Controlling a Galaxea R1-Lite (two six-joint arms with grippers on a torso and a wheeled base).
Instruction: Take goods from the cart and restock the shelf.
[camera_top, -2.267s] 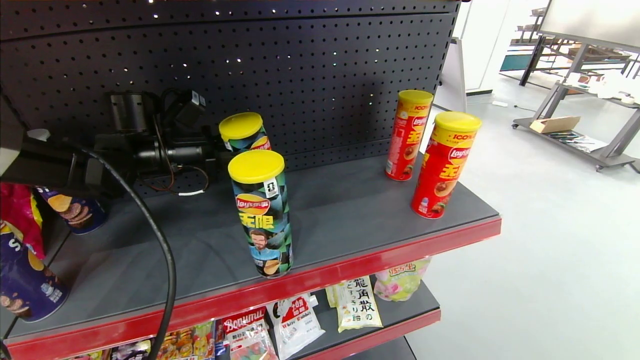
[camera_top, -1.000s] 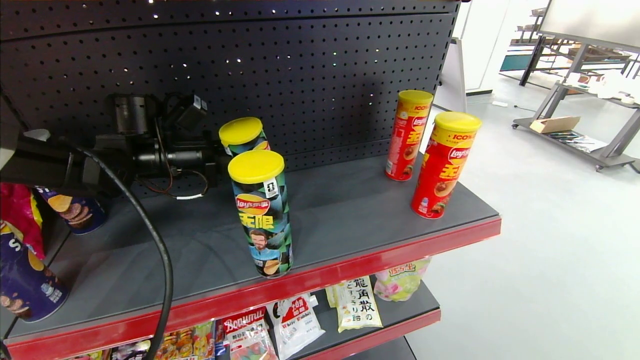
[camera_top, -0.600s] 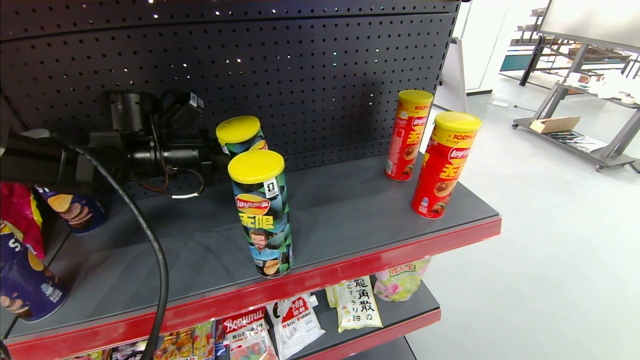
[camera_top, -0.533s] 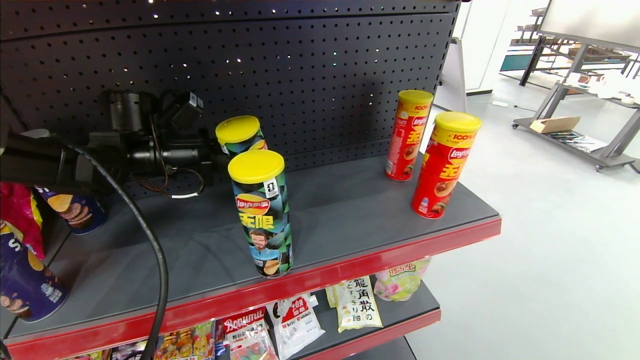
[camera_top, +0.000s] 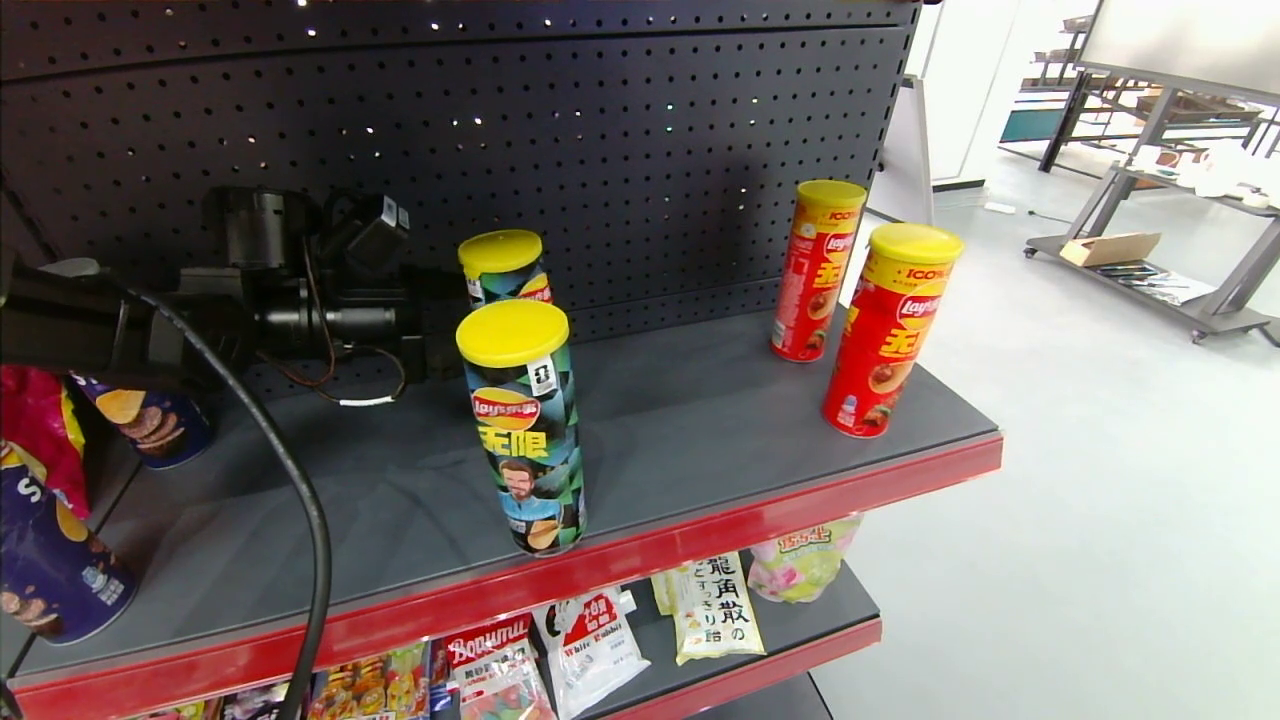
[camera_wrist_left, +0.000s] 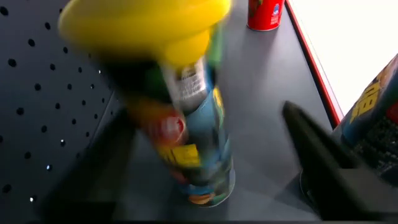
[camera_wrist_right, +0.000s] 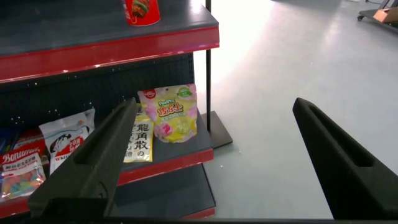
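On the grey shelf (camera_top: 700, 420), a teal chip can with a yellow lid (camera_top: 503, 270) stands near the pegboard, behind a matching can (camera_top: 525, 430) at the front edge. My left gripper (camera_top: 440, 315) is at the rear can's left side. In the left wrist view that can (camera_wrist_left: 193, 149) leans between the fingers of the left gripper (camera_wrist_left: 205, 118), which is open with a gap on each side. My right gripper (camera_wrist_right: 214, 106) is open and empty, low beside the shelving unit, over the floor.
Two red cans (camera_top: 815, 270) (camera_top: 885, 330) stand at the shelf's right end. Purple chip cans (camera_top: 50, 560) and a pink bag (camera_top: 150, 425) crowd the left end. Snack bags (camera_top: 710, 605) lie on the lower shelf. A wide bare stretch separates the teal and red cans.
The rear teal can has shifted to the right and stands straighter than half a second ago. The left arm has barely moved. The front can and the red cans have stayed put.
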